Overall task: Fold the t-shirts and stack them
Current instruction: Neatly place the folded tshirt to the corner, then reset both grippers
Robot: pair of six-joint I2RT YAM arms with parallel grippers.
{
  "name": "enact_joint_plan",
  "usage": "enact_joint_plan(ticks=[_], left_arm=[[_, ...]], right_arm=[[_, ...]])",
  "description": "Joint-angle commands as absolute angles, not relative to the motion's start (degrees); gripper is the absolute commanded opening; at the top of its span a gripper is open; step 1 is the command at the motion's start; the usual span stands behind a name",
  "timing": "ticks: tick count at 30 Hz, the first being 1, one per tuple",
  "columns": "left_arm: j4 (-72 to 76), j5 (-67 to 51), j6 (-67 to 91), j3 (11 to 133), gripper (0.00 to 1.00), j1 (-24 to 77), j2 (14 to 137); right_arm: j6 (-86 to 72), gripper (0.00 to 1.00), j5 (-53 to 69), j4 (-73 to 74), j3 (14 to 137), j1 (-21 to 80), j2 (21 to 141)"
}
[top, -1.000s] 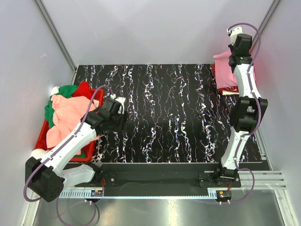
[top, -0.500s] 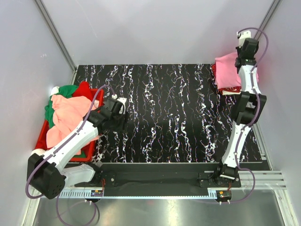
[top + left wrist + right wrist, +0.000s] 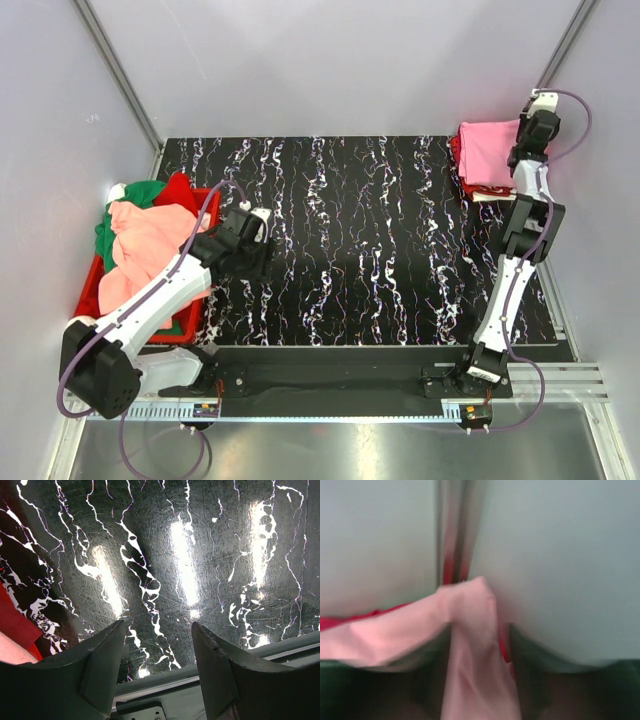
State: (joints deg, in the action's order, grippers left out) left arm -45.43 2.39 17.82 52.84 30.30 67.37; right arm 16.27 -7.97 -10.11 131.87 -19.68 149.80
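A folded light pink t-shirt (image 3: 487,152) tops a small stack at the table's far right corner, with a red t-shirt (image 3: 455,160) showing under its left edge. My right gripper (image 3: 527,124) reaches over the pink shirt's far right corner. The blurred right wrist view shows its jaws apart, with a fold of the pink shirt (image 3: 470,630) still lying between them, so the right gripper (image 3: 480,650) is open. At the left, my left gripper (image 3: 255,258) hovers open and empty over the bare table (image 3: 200,555); its fingers (image 3: 210,660) hold nothing.
A red crate (image 3: 188,322) at the left edge holds a loose heap: a salmon shirt (image 3: 145,245) on top, green cloth (image 3: 135,195) and red cloth (image 3: 180,185) behind. Grey walls close in behind and beside the stack. The black marbled table (image 3: 350,240) lies between the arms.
My right arm has swung right and down, drawing the pink shirt flat over the stack, and its jaws have parted. The left arm has barely moved.
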Motion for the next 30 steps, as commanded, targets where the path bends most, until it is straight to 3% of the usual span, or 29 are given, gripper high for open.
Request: enact_joint_plan(ticks=[1, 3, 8, 11, 15, 18, 19, 20, 23, 26, 30], left_arm=[[-44.12, 2.81, 17.31, 52.56, 0.61, 30.15, 67.76], [-44.21, 2.99, 17.40, 52.56, 0.61, 30.23, 67.76], [-44.12, 3.16, 17.40, 52.56, 0.61, 30.41, 66.89], [-44.38, 3.34, 17.40, 52.82, 0.61, 30.41, 66.36], [-44.56, 4.66, 17.40, 53.17, 0.64, 30.41, 63.90], [-44.30, 5.62, 17.40, 53.35, 0.68, 30.41, 61.00], [-44.30, 6.58, 17.49, 53.44, 0.71, 30.32, 59.34], [-44.21, 7.29, 17.66, 53.44, 0.77, 30.32, 58.63], [-44.21, 8.26, 17.93, 54.05, 0.82, 30.32, 56.34], [-43.95, 8.17, 17.75, 54.14, 0.85, 30.24, 54.41], [-45.09, 14.22, 18.54, 54.32, 0.88, 30.23, 52.04]], right_arm=[[6.79, 0.62, -6.93, -24.17, 133.50, -20.74, 151.43], [5.89, 0.99, -8.17, -22.08, 133.60, -20.66, 150.48], [1.25, 1.00, -10.64, -18.81, 127.99, -20.48, 140.56], [-6.84, 1.00, -9.68, -15.13, 122.99, -19.87, 129.41], [-6.51, 1.00, -14.15, -5.40, 114.37, -12.85, 110.16], [-11.13, 1.00, -13.71, 4.51, 103.92, -3.36, 97.36], [-18.99, 1.00, -12.32, 6.40, 100.49, 1.79, 94.16], [-22.73, 1.00, -5.00, 7.46, 92.19, 3.59, 91.09], [-34.26, 1.00, 1.48, 7.39, 73.39, 14.73, 81.41], [-38.75, 1.00, -4.03, 7.38, 59.82, 29.81, 76.82], [-44.45, 1.00, -11.40, 13.78, 53.45, 48.91, 77.34]])
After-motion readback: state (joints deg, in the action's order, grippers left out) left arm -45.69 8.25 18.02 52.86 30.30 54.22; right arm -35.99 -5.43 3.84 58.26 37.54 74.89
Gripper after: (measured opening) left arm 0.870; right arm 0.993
